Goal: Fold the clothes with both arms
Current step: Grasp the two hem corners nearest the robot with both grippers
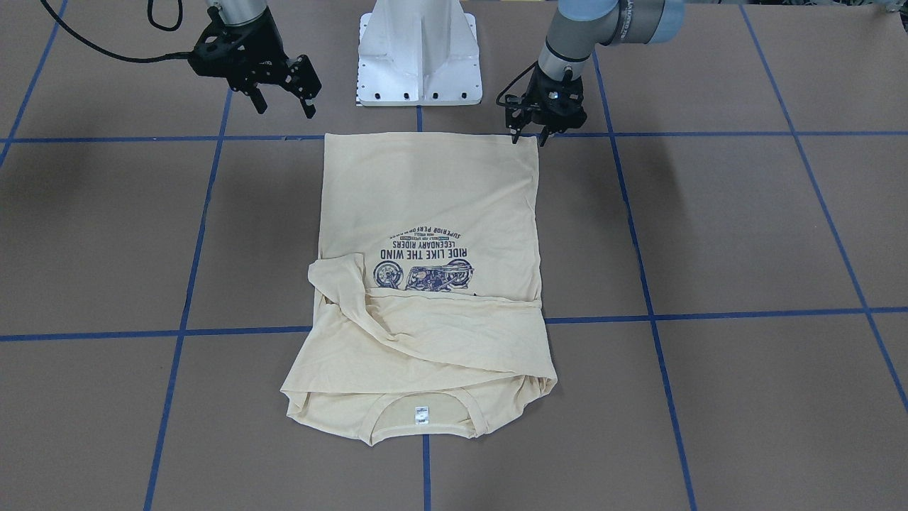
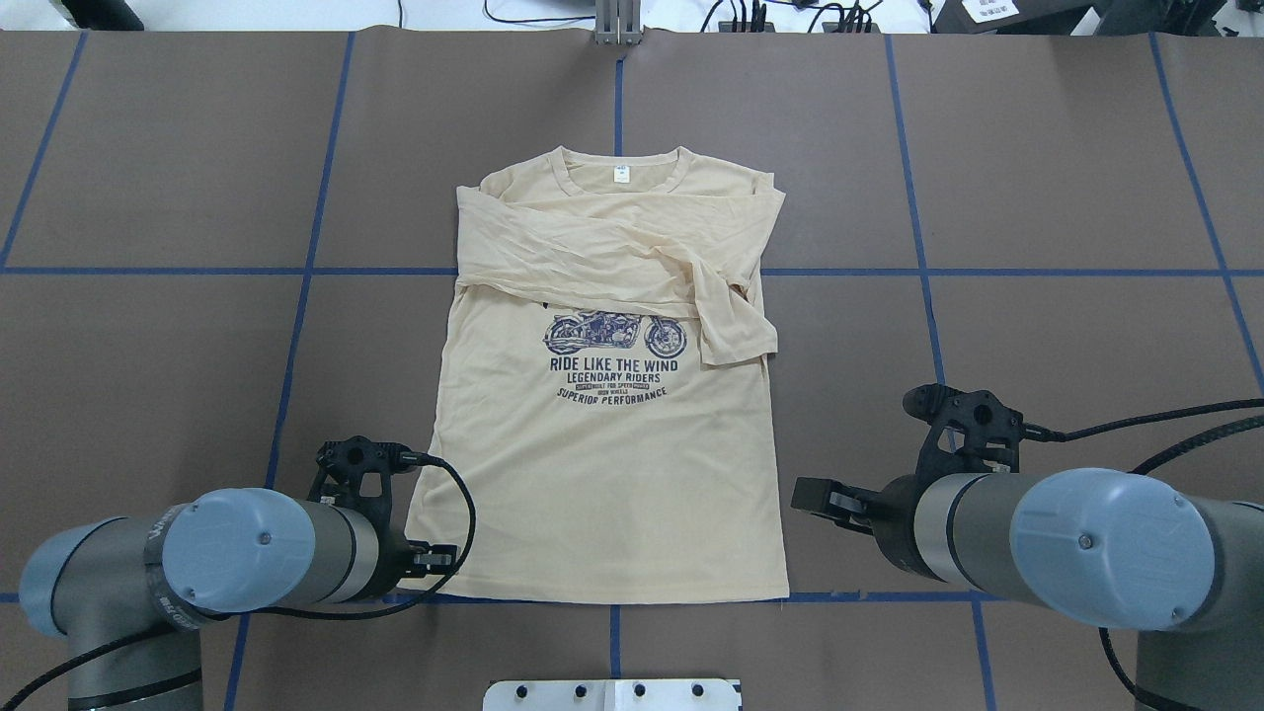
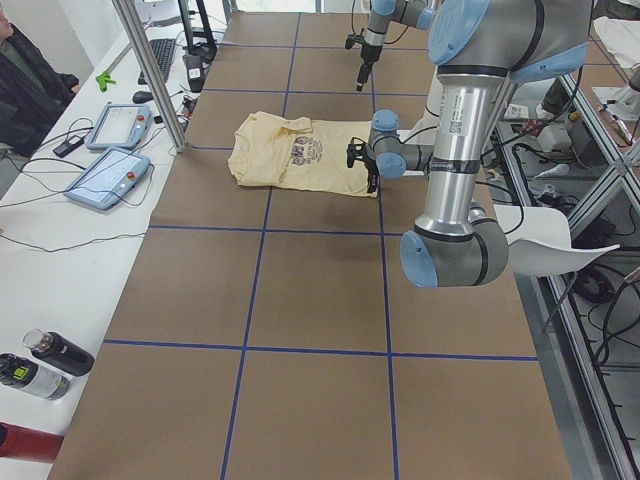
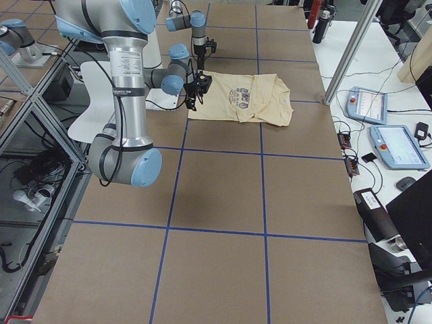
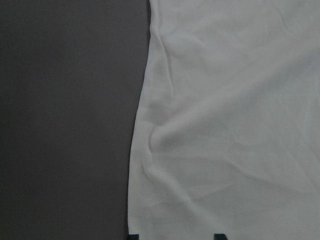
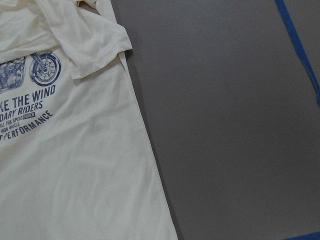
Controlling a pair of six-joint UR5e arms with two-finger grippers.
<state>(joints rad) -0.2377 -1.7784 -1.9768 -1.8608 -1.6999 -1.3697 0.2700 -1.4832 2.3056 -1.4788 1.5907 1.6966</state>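
The cream-yellow shirt (image 1: 433,213) lies flat and print-up on the brown table, hem toward the robot, collar and white neck label (image 2: 621,175) at the far side. Both sleeves are folded across the chest, one cuff (image 6: 95,55) beside the motorcycle print. My left gripper (image 1: 528,136) stands open at the hem's corner on my left. In the left wrist view its fingertips (image 5: 217,236) straddle the fabric (image 5: 225,125). My right gripper (image 1: 284,106) hangs open and tilted above the table, just off the hem's other corner, touching nothing.
The white pedestal base (image 1: 418,53) stands just behind the hem. Blue tape lines (image 2: 296,272) mark the table in squares. A side bench holds control tablets (image 3: 110,175) and bottles (image 3: 40,365), with a seated person (image 3: 20,70) at its far end.
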